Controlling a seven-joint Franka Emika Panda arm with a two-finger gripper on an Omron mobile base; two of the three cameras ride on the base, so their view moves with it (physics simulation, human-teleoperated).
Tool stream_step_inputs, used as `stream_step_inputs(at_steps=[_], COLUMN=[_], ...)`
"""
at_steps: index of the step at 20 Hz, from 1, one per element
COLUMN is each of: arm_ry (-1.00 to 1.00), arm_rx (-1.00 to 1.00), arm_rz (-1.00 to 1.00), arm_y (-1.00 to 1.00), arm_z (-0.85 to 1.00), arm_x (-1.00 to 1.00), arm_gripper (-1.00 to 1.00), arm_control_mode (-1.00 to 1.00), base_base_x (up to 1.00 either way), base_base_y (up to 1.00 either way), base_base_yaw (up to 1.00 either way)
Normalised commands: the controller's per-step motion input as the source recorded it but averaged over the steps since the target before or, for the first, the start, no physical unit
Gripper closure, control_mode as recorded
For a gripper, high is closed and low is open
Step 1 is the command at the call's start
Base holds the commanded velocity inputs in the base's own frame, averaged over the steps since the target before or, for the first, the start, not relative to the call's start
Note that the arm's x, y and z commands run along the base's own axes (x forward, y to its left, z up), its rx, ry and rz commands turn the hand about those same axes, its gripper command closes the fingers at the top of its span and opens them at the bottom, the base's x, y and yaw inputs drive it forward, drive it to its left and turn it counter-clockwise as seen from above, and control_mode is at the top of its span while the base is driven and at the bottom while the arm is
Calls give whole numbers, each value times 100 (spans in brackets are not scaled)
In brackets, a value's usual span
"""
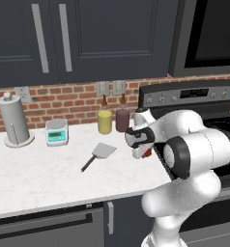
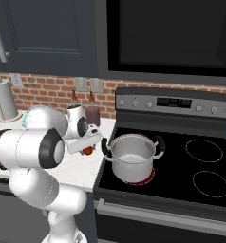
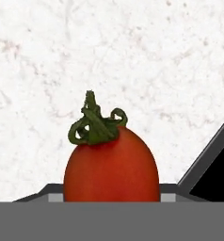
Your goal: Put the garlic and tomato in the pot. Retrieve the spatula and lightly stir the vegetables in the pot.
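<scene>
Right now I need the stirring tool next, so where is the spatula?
The spatula lies flat on the white counter in the left base view, left of the gripper and in front of the yellow bottle.

One tomato (image 3: 111,167) sits on the white counter (image 1: 39,169). One spatula (image 1: 98,155) lies there too, along with one paper towel roll (image 1: 13,118) on its stand, one small kitchen scale (image 1: 56,131) and two bottles, one yellow (image 1: 105,119) and one dark red (image 1: 122,117). One steel pot (image 2: 131,155) stands on the stove (image 2: 181,175), which shows two bare ring burners (image 2: 207,166).
</scene>
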Motion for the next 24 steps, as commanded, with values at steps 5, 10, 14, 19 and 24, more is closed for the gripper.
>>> stream_step_inputs(at_steps=[5, 10, 14, 19, 24], arm_ry=[-10, -7, 0, 1, 6], arm_rx=[8, 7, 11, 12, 6], arm_rz=[0, 0, -3, -11, -17], arm_y=[39, 35, 13, -2, -30], arm_z=[88, 100, 100, 100, 92], arm_x=[-98, -82, -61, -47, -14], arm_gripper=[100, 100, 100, 100, 100], arm_control_mode=[-100, -100, -100, -100, -100], base_base_x=[0, 0, 0, 0, 0], base_base_y=[0, 0, 0, 0, 0], base_base_yaw=[0, 0, 0, 0, 0])
